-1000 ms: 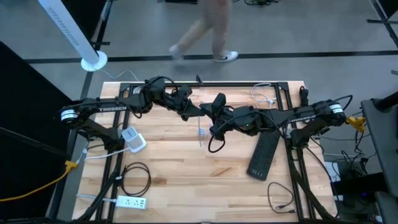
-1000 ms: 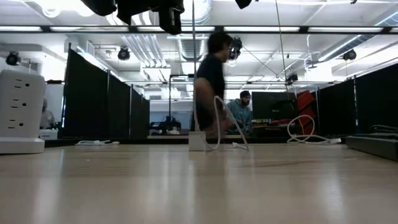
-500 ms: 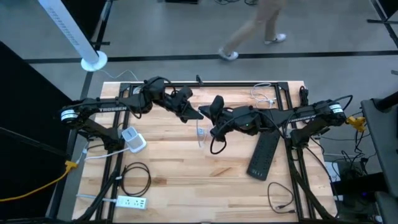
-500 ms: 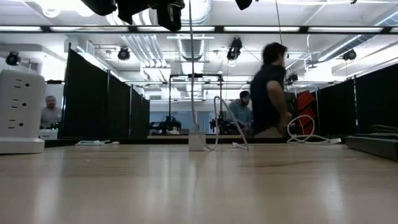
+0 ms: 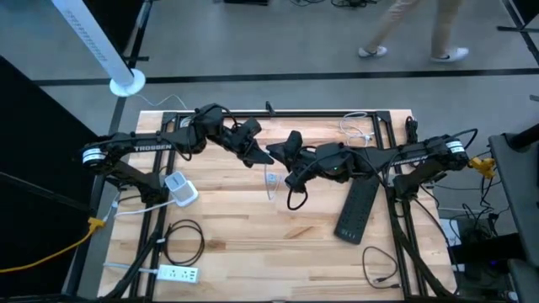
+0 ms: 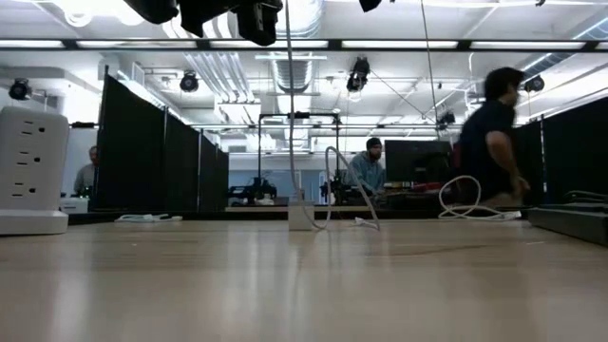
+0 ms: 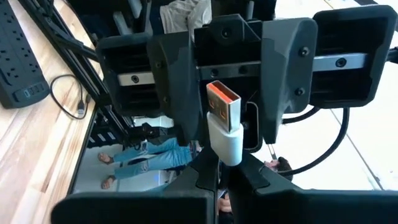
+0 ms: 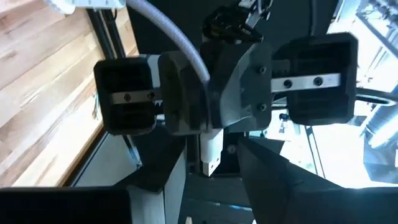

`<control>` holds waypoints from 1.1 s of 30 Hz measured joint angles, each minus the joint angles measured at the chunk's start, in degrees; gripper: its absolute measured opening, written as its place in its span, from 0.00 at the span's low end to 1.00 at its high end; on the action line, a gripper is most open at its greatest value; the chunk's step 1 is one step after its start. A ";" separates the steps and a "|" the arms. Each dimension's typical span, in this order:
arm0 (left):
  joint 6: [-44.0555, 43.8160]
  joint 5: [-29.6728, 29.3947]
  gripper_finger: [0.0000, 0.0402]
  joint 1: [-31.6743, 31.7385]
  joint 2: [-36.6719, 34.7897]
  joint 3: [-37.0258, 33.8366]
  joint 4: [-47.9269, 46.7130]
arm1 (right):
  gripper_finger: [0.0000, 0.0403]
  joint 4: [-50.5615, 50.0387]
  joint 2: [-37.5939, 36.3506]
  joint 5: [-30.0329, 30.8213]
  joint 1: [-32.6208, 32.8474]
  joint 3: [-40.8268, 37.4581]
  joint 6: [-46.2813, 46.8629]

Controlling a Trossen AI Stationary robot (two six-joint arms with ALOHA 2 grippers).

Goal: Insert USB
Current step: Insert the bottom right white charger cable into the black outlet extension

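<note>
Black partitions [image 6: 152,152], ceiling strip lights [image 6: 399,44]

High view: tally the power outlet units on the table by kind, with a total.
Black power strip: 1
White power strip: 1
White outlet cube: 1
Total: 3

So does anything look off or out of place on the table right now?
Nothing looks damaged or spilled. The one odd thing is that the USB plug is not at any socket: the left tool holds it up in the air, facing the right tool, above the table and away from the power strip.
</note>
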 joint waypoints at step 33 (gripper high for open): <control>14.85 2.67 0.24 -0.38 -1.01 0.00 0.06 | 0.04 -0.87 0.06 0.76 0.80 0.02 21.42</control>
